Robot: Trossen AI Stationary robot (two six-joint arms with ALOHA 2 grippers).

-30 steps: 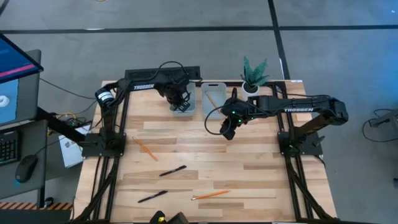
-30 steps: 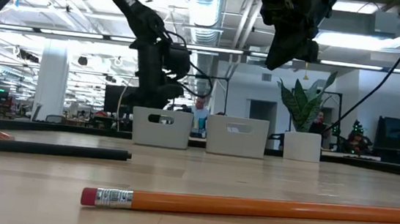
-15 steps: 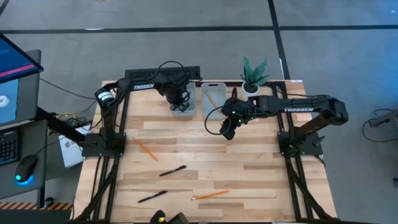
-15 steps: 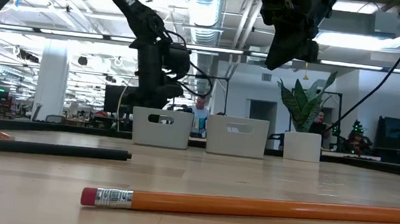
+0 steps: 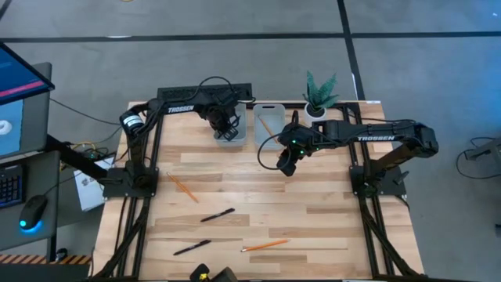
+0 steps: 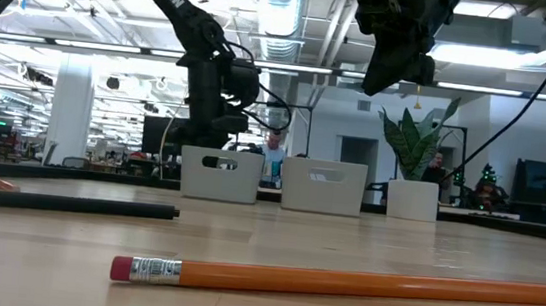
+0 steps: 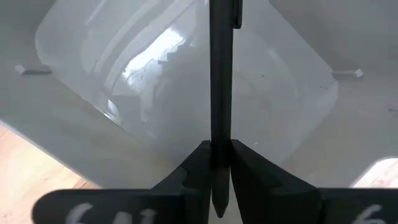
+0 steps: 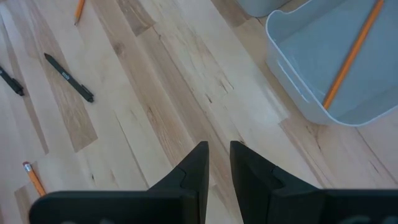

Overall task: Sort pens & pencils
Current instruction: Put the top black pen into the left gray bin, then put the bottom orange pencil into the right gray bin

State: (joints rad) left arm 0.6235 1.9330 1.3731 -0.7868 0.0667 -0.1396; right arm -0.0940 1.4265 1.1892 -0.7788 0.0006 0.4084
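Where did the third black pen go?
The pen is in the left end effector, held over the left grey tray at the table's far edge.

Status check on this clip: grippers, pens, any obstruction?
Left gripper pinching a pen over the left tray. Right gripper empty, hovering. Nothing in the way.

Even, bright overhead lighting; soft shadows. Glare whitens the grey tray (image 7: 155, 68) floor. Low view: near pencil (image 6: 361, 282) sharp, ceiling lights blooming.

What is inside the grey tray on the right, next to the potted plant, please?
One orange pencil lies slanted on the floor of the right grey tray. The right wrist view shows nothing else inside; one edge runs out of that view, though the high view shows only that pencil too.
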